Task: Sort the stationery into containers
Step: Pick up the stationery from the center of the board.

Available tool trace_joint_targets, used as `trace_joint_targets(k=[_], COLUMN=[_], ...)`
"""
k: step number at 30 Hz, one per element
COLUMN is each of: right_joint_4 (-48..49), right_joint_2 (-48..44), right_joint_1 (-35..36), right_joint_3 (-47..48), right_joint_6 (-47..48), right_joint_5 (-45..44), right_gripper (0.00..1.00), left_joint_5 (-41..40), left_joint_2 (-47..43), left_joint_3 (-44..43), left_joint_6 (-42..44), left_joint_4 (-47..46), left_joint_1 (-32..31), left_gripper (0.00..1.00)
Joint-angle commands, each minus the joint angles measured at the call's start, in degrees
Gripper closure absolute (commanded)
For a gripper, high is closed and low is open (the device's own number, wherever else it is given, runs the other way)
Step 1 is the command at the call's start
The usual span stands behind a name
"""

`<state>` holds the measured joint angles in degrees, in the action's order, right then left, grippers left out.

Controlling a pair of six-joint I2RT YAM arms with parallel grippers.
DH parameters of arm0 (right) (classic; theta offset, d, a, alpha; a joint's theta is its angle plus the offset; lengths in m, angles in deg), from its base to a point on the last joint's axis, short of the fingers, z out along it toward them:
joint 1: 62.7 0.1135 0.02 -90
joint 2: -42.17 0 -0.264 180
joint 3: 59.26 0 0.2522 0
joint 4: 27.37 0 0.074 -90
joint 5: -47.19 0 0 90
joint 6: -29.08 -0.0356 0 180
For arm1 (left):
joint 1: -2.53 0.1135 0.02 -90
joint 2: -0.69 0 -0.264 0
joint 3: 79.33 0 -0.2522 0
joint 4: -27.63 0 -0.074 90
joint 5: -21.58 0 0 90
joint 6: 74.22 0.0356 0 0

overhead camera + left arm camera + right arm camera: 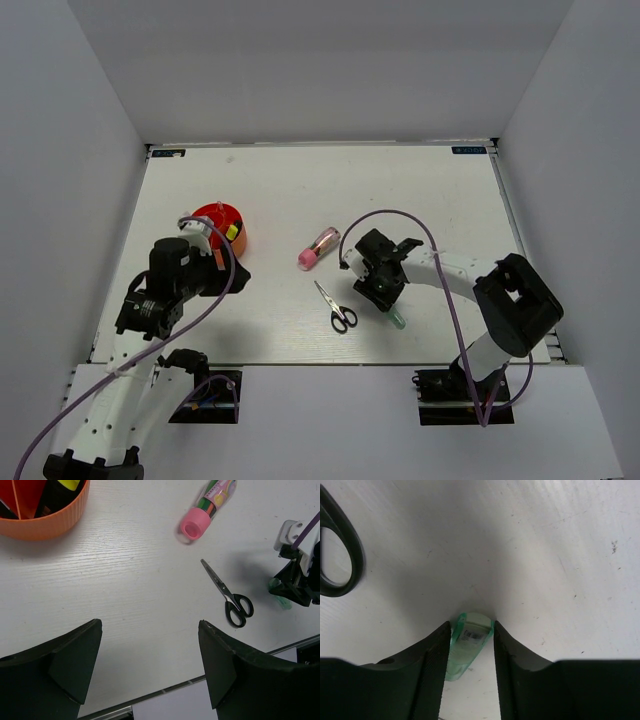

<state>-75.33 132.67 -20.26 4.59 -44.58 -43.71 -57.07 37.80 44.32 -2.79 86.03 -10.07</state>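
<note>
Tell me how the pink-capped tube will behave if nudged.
The pink-capped tube lies on its side and looks round, so it will probably roll, perhaps curving since the cap looks wider. Its clear body looks like smooth rigid plastic: likely stiff, maybe slippery.

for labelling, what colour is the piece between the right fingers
Pale translucent green piece; right wrist view shows it best.

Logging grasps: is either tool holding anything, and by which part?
Left tool is open, empty. Right tool straddles the pale-green piece across its end, lying on the table; whether it grips cannot be told.
</note>
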Motion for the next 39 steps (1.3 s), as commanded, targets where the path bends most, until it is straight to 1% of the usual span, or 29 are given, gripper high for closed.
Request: trace_joint_targets(k=[1,2,4,5,6,7,8,10,12,15,17,18,21,22,23,24,25,27,29,34,35,37,38,39], right_joint_4=[1.15,0.45,-0.26,-1.13,-1.4,-1.84,-2.1,-2.72,-3.15,-4.47,-5.18,-5.7,-7.99,-9.12,-9.92,-10.62,-12.02,-12.65,-13.09,-12.04,-10.99,-10.11,-7.58,-6.07], right_joint_2=[3.72,4.16,5.03,5.21,5.39,5.48,5.56,5.56,5.65,4.86,3.64,3.2,2.67,2.84,3.19,4.15,4.68,6.88,8.02,15.48,16.63,21.18,22.43,25.05], right_joint_1=[0.89,1.16,0.98,0.72,0.89,1.07,0.9,0.9,0.98,0.98,0.9,1.07,0.98,0.9,0.98,0.9,1.07,1.07,1.24,2.3,2.65,3.09,3.18,3.09], right_joint_3=[-3.24,-3.41,-3.24,-2.8,-2.54,-2.28,-2.1,-1.48,-1.04,2.1,3.7,5.53,11.78,16.4,18.1,19.77,24.83,28.03,34.26,48.24,54.27,58.7,64.55,66.18], right_joint_6=[-1.74,-1.92,-2.36,-2.62,-2.71,-2.63,-2.54,-2.1,-1.49,-0.43,1.58,2.11,4.93,5.37,6.94,7.56,8.35,9.32,10.29,12.23,12.31,11.88,11.35,9.43], right_joint_5=[-3.32,-2.35,-0.69,0.28,0.38,0.29,2.21,2.58,2.93,4.15,5.12,5.47,6.44,6.62,7.05,7.32,7.58,8.99,10.74,13.65,14.96,17.41,18.39,19.44], right_gripper=[0.59,0.63,0.67,0.67,0.71,0.73,0.75,0.84,0.87,0.96,0.98,1.0,1.0,1.0,1.0,1.0,1.0,1.0,1.0,1.0,1.0,1.0,1.0,1.0], left_joint_5=[-0.89,-0.81,-1.07,-1.25,-1.25,-1.33,-1.25,-1.33,-1.42,-1.42,-1.33,-1.34,-1.34,-1.42,-1.42,-1.6,-1.51,-1.95,-2.74,-5.64,-5.9,-7.05,-7.57,-7.92], left_joint_2=[-1.41,-1.51,-2.03,-2.03,-2.21,-2.3,-2.3,-2.73,-2.74,-3.09,-3.35,-3.09,-3.35,-3.44,-3.44,-3.35,-3.35,-3.35,-3.44,-4.85,-4.85,-5.28,-5.37,-5.46], left_joint_3=[-1.18,-1.53,-1.79,-2.06,-2.15,-2.58,-2.94,-3.29,-3.2,-3.38,-3.47,-3.9,-4.87,-5.92,-6.45,-7.59,-7.95,-9.52,-10.06,-12.08,-12.51,-13.48,-13.92,-14.19], left_joint_6=[-0.42,-0.33,-0.24,-0.07,0.02,0.02,0.02,0.11,0.2,0.02,0.02,0.02,0.02,0.02,0.11,0.11,0.2,0.46,0.46,0.37,0.2,0.29,0.29,0.46], left_joint_4=[0.36,0.79,1.23,1.24,1.85,2.2,2.38,2.73,2.9,2.91,3.26,3.43,3.96,4.48,4.58,4.58,5.36,5.89,6.25,5.54,5.02,4.84,4.49,4.4], left_joint_1=[-0.32,-0.32,-0.23,-0.23,-0.23,-0.32,-0.23,-0.23,-0.23,-0.23,-0.23,-0.23,-0.23,-0.32,-0.23,-0.32,-0.23,-0.41,-0.32,-0.32,-0.23,-0.32,-0.23,-0.14], left_gripper=[0.12,0.12,0.12,0.12,0.12,0.12,0.12,0.12,0.12,0.12,0.12,0.12,0.12,0.12,0.12,0.12,0.12,0.12,0.12,0.12,0.13,0.13,0.13,0.13])
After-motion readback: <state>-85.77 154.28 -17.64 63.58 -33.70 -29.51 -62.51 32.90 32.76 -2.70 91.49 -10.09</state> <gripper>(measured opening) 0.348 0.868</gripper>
